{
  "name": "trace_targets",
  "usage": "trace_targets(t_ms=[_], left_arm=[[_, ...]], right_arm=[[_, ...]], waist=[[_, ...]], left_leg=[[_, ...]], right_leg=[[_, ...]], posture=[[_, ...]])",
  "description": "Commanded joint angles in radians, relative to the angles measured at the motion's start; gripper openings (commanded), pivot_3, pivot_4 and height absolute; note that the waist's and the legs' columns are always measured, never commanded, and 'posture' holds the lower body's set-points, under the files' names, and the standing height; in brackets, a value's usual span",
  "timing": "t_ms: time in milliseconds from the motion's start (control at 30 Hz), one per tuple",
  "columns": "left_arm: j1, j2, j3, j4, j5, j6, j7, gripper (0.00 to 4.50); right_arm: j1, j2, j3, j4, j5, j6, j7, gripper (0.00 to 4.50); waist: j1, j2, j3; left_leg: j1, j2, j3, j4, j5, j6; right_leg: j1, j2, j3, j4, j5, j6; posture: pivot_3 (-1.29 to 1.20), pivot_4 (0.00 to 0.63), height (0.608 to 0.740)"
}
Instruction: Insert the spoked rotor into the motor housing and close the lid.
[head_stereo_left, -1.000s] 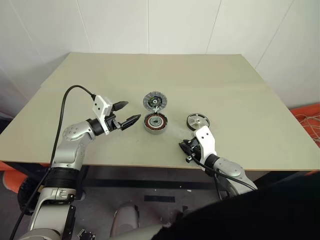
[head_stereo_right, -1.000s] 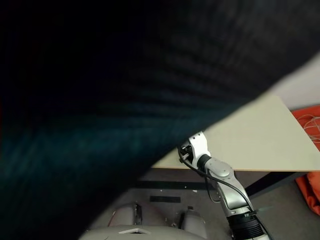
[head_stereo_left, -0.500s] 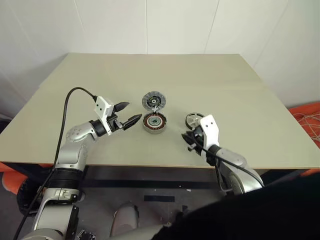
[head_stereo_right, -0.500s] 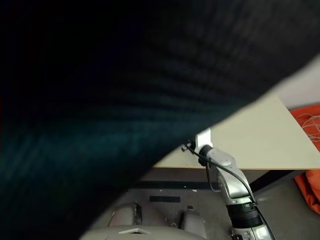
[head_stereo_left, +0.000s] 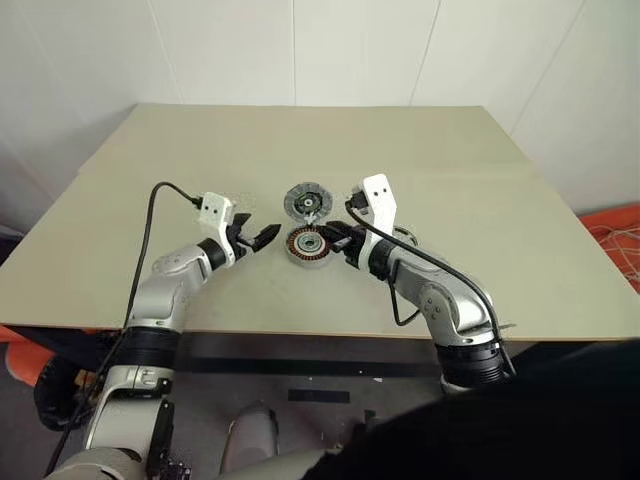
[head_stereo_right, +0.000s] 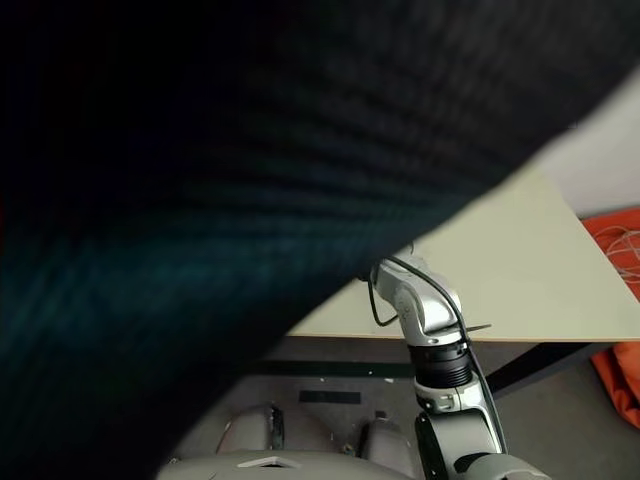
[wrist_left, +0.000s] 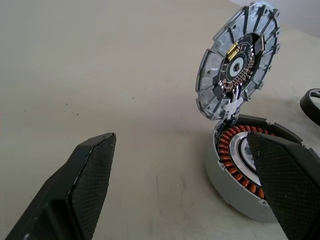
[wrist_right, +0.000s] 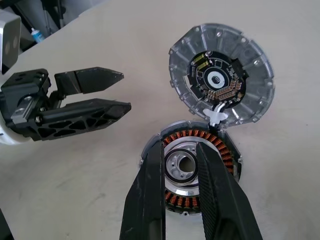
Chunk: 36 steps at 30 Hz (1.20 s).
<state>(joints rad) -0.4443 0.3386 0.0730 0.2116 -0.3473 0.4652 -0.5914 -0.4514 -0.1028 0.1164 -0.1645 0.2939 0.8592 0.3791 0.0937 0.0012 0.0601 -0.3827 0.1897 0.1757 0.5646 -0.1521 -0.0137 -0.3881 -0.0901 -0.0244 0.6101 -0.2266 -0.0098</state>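
Housing first: the squat round metal motor housing (head_stereo_left: 311, 246) with its ring of copper-coloured coils sits at the centre of the table (head_stereo_left: 500, 200), and its flat grey ribbed lid (head_stereo_left: 306, 202) stands tipped open just above it in the frame, joined at a small hinge. The black-rimmed spoked rotor (head_stereo_left: 401, 236) lies right of centre, mostly hidden behind the right arm. The right end effector (head_stereo_left: 341, 240) hovers at the housing's right edge, fingers narrow with a small gap and nothing between them — it carries no rotor. The left end effector (head_stereo_left: 258, 238) points in from the left, jaws spread wide and empty, near the housing but apart from it.

To do this step well, I judge the right arm should go to the rotor and grip its rim, while the left steadies the housing wall — keeping clear of the raised lid. Both forearms reach inward, nearly level, wrists angled slightly down.
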Motion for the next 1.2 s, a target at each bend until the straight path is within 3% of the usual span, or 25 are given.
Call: trace_targets(t_ms=[33,400,533,767,933,1200], left_arm=[[-0.022,0.016,0.012,-0.065,-0.018,-0.01,-0.027,4.45],[0.024,0.049,0.026,-0.125,-0.001,-0.026,-0.01,4.45],[0.061,0.066,0.045,-0.174,-0.064,-0.011,-0.078,4.45],[0.074,0.196,0.095,-0.17,-0.188,0.126,-0.246,4.45],[0.075,0.3,0.106,-0.113,-0.188,0.129,-0.329,4.45],[0.092,0.292,0.113,-0.117,-0.183,0.106,-0.309,4.45]], right_arm=[[-0.053,0.011,0.078,0.094,-0.05,-0.145,0.042,0.58],[-0.172,0.078,0.135,0.403,-0.114,-0.328,0.116,0.58],[-0.187,0.065,0.122,0.489,-0.145,-0.394,0.12,0.58],[-0.195,0.048,0.109,0.554,-0.174,-0.462,0.123,0.58],[-0.2,0.051,0.105,0.577,-0.184,-0.483,0.123,0.58],[-0.209,0.056,0.102,0.653,-0.205,-0.529,0.114,0.58]], waist=[[0.0,0.0,0.0],[0.0,0.0,0.0],[0.0,0.0,0.0],[-0.003,0.0,0.0],[-0.005,0.0,0.0],[-0.003,0.0,0.0]], left_leg=[[0.0,0.0,0.0,0.0,0.0,-0.001],[-0.002,0.0,0.0,0.0,0.001,-0.002],[-0.003,0.0,0.0,0.0,0.001,-0.002],[-0.002,0.0,0.0,0.0,0.001,-0.001],[-0.001,0.001,0.0,0.0,0.0,0.0],[-0.001,0.0,0.0,0.001,0.0,0.0]], right_leg=[[0.0,0.0,0.0,0.0,0.0,0.0],[-0.001,0.0,-0.001,0.0,0.0,-0.001],[-0.001,0.0,-0.001,0.0,0.0,-0.001],[-0.002,0.0,-0.001,0.002,0.0,-0.001],[-0.003,0.001,0.0,0.004,0.0,-0.002],[-0.002,0.0,0.0,0.004,0.0,-0.002]], posture=[[0.0,0.0,0.74],[0.0,0.0,0.74],[0.0,0.0,0.74],[0.0,0.0,0.74],[0.0,0.0,0.74],[0.0,0.0,0.74]])
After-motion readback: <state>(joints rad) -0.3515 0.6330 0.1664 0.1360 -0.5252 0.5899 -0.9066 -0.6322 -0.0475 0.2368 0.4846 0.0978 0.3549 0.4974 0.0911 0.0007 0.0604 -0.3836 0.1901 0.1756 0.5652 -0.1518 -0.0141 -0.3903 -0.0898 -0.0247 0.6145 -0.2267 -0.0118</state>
